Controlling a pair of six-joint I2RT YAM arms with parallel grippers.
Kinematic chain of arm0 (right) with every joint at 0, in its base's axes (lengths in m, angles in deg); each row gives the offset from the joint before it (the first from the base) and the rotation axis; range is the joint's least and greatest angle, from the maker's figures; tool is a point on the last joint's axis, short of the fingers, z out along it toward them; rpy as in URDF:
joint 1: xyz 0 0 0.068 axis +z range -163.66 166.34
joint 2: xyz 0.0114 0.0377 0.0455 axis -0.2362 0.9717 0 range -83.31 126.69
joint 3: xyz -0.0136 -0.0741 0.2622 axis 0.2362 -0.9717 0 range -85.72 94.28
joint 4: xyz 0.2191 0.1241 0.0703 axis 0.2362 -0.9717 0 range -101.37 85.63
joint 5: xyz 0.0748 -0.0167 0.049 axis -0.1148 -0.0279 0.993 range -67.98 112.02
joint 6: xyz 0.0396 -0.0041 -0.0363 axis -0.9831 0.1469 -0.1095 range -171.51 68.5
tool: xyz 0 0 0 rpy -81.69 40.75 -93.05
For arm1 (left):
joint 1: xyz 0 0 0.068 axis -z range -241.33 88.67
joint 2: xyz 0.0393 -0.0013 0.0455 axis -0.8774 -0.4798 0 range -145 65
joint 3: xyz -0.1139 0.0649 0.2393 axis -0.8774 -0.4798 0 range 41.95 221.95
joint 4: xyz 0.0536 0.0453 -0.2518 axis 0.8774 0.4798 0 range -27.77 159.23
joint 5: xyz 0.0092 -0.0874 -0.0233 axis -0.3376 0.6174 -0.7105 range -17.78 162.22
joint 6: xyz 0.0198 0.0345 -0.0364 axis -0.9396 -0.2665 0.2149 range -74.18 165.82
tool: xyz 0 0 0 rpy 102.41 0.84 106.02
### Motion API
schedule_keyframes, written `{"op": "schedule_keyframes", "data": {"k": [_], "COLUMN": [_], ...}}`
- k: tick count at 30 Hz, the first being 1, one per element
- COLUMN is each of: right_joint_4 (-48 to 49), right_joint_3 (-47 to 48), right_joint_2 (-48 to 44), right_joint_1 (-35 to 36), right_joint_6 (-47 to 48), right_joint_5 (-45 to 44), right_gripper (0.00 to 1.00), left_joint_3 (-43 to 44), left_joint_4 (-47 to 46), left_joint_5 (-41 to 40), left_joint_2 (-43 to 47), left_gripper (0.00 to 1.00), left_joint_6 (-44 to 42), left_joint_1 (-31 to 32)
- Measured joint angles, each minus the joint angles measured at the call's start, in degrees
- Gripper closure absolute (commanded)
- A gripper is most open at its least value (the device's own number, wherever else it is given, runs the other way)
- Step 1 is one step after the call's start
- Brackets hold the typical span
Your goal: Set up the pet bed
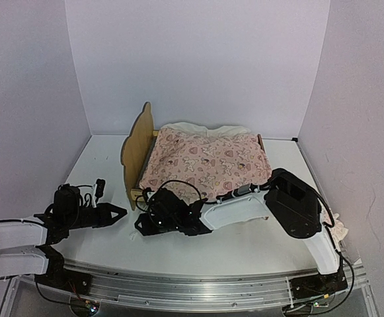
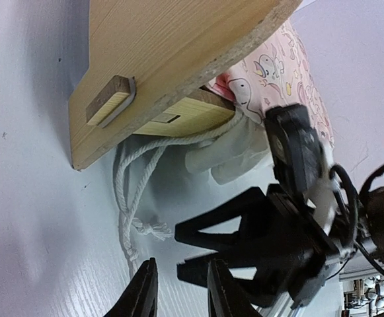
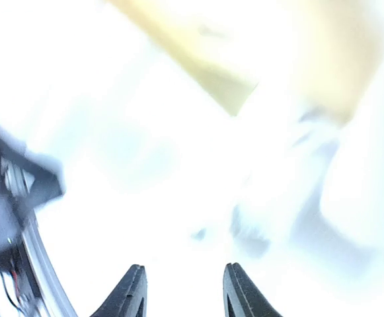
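The pet bed point(image 1: 137, 148) stands mid-table, its pale-wood headboard on the left and a pink heart-print quilt point(image 1: 208, 162) spread over it. The right arm reaches left along the bed's front. My right gripper point(image 1: 142, 224) sits by the front left corner, open and empty. In the left wrist view its black fingers point(image 2: 198, 231) are spread over the table below the headboard point(image 2: 178, 59) and bed leg point(image 2: 109, 100). My left gripper point(image 1: 119, 213) is just left of it, pointing right, jaws a little apart point(image 2: 182, 267) with nothing held. The right wrist view is washed out; its gripper point(image 3: 182, 277) is open.
A white drawstring cord point(image 2: 129, 198) and pale cloth point(image 2: 231, 152) lie on the table under the bed's corner. White fabric point(image 1: 198, 127) shows behind the quilt. A pink-and-white ruffled item point(image 1: 339, 230) lies at the right edge behind the right arm. Walls close in on three sides.
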Motion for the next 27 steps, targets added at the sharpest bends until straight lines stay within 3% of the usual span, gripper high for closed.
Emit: {"op": "schedule_keyframes", "data": {"k": [6,12,18,21,25,27], "right_joint_4": [-4.0,-6.8,-8.2,-8.3,-8.3,-8.6], "right_joint_3": [-0.8,-0.5,2.7,3.3,3.6,3.6], "right_joint_2": [-1.8,-1.7,0.3,1.6,2.6,2.7], "right_joint_1": [3.4,2.8,2.1,2.2,2.2,2.2], "right_joint_6": [5.2,11.3,16.6,17.7,18.4,19.2], "right_joint_5": [-4.3,-7.5,-8.2,-8.0,-8.0,-8.0], "right_gripper": [0.56,0.53,0.57,0.67,0.99,1.0], "left_joint_3": [-0.7,-0.7,-0.7,-0.7,-0.7,-0.7], "left_joint_4": [-0.4,-2.8,-3.8,-4.4,-4.9,-5.4], "left_joint_5": [-0.1,0.0,-0.1,-0.2,-0.5,-0.5], "left_joint_2": [0.1,-1.0,-2.8,-4.0,-6.0,-7.0], "left_gripper": [0.73,0.73,0.72,0.72,0.73,0.73], "left_joint_6": [0.2,-0.2,-0.3,-0.3,-0.4,-0.5], "left_joint_1": [0.7,2.7,3.0,3.0,3.1,3.3]}}
